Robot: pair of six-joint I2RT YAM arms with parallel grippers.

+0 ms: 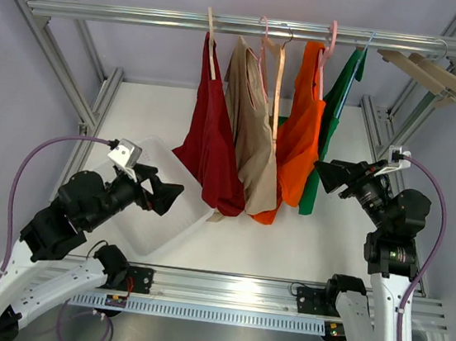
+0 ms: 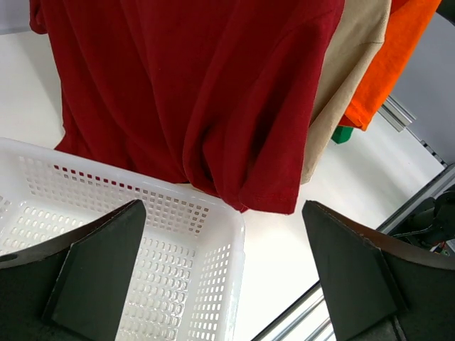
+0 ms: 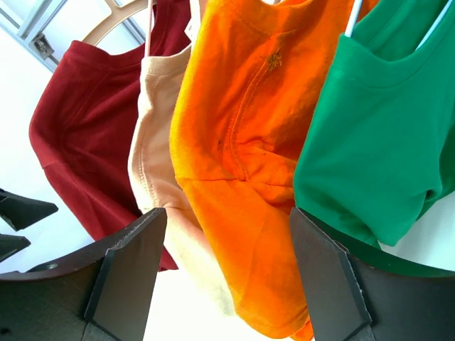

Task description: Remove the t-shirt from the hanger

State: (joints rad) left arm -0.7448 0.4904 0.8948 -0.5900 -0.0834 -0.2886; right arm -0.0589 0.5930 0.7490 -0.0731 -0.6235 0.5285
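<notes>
My left hand [image 1: 166, 197] gapes wide, empty, above the white perforated plastic basket [image 2: 178, 213], facing the dark red t-shirt [image 1: 211, 152] hanging from the aluminium rail [image 1: 147, 17]. My right hand [image 1: 328, 176], open and empty, faces the orange t-shirt [image 1: 300, 138]. With the fabric so crowded, I may pinch the beige t-shirt [image 1: 255, 153] too.

1. We find a white table [image 1: 318, 248], flat, with aluminium framing along its left, right and near edges.
2. One white perforated basket [image 1: 162, 231] lies directly on it, in the left half, set at an angle to the table's edges.
3. Above the far side, we note a cross rail [image 1: 147, 17]; the hangers [image 1: 212, 52] hook over it, from its middle to its right end.
</notes>
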